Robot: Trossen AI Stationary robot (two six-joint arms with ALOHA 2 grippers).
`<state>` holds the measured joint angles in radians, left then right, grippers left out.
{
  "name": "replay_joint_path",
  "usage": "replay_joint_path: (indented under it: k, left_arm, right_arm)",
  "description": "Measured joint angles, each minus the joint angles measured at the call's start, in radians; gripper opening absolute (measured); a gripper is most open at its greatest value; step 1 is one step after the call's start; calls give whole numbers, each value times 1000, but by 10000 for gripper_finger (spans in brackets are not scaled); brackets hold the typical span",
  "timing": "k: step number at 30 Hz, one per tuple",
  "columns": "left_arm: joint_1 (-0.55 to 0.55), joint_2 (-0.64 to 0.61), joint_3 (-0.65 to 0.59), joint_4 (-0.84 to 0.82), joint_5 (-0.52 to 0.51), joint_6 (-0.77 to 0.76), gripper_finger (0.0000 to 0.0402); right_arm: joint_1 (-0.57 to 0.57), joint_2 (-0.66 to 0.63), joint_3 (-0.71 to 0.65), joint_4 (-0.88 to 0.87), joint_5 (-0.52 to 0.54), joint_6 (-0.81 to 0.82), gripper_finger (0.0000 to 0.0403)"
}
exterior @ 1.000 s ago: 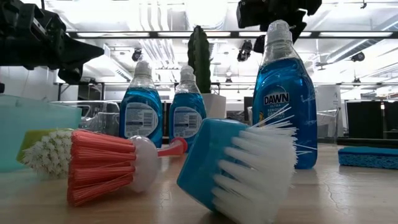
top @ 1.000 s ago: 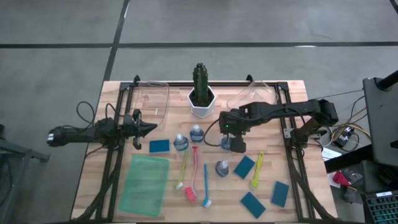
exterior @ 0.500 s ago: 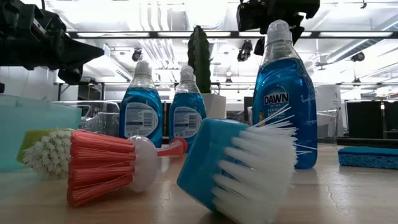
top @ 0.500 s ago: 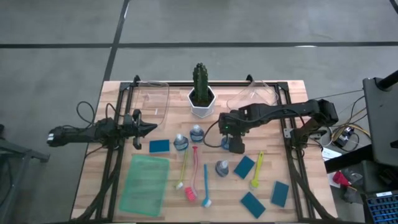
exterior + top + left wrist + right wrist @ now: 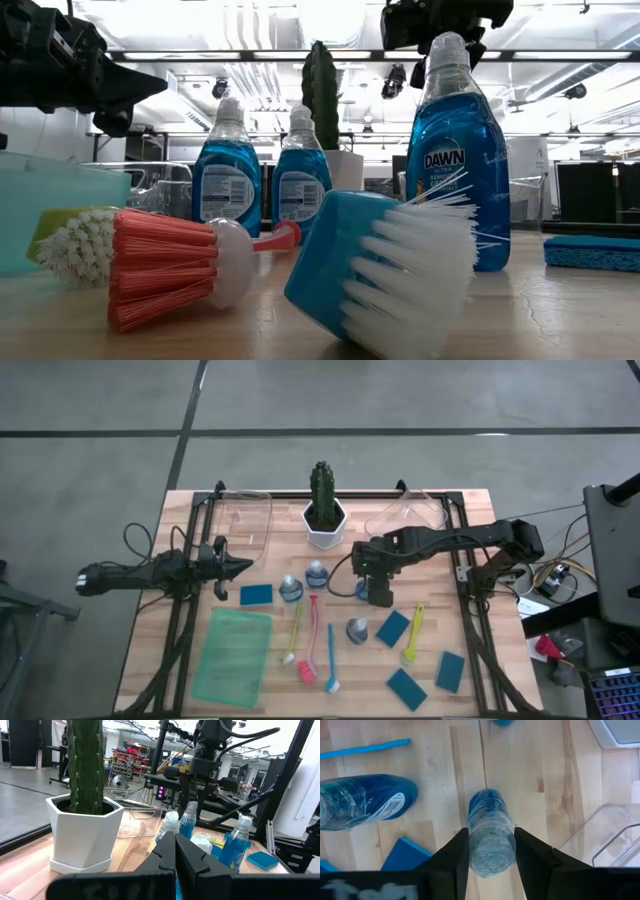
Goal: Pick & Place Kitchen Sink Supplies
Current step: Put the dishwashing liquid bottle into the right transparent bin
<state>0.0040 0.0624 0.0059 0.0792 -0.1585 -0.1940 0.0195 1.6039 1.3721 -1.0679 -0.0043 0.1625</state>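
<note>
Blue bottles are your concern here: your right gripper (image 5: 491,851) hangs straight down over an upright one (image 5: 490,832) standing right of the middle of the wooden table (image 5: 150,630), and its two dark fingers (image 5: 454,854) sit against the pale cap on either side, so you are pinching the top of that bottle. From above, the gripper (image 5: 378,592) hides most of it; only a sliver of blue shows beside the wrist. Two more bottles (image 5: 291,590) stand upright together in front of the cactus in its white pot (image 5: 323,512), and a fourth (image 5: 357,630) is nearer the front edge, beside a teal sponge (image 5: 393,627). You have the yellow brush (image 5: 295,630), pink brush (image 5: 310,635) and blue brush (image 5: 330,657) lying side by side at the middle, with the lime brush (image 5: 414,631) off to the right. Other sponges lie by the left gripper (image 5: 256,595) and toward the front right corner (image 5: 450,671). Your left gripper (image 5: 240,567) waits over the left side, fingers pressed together, beyond the far end of the green tray (image 5: 233,653). In the low view the bottle (image 5: 457,150) nearest the camera towers behind the blue brush head (image 5: 385,270).
</note>
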Motion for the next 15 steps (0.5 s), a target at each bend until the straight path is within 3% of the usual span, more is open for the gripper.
replay_joint_path:
  k: [7, 15]
  left_arm:
    - [-1, 0, 0, 0, 0, 0, 0]
    - [-1, 0, 0, -4, 0, 0, 0]
  right_arm:
    - [-11, -9, 44, -34, 7, 14, 137]
    - [-81, -10, 195, -159, 7, 10, 129]
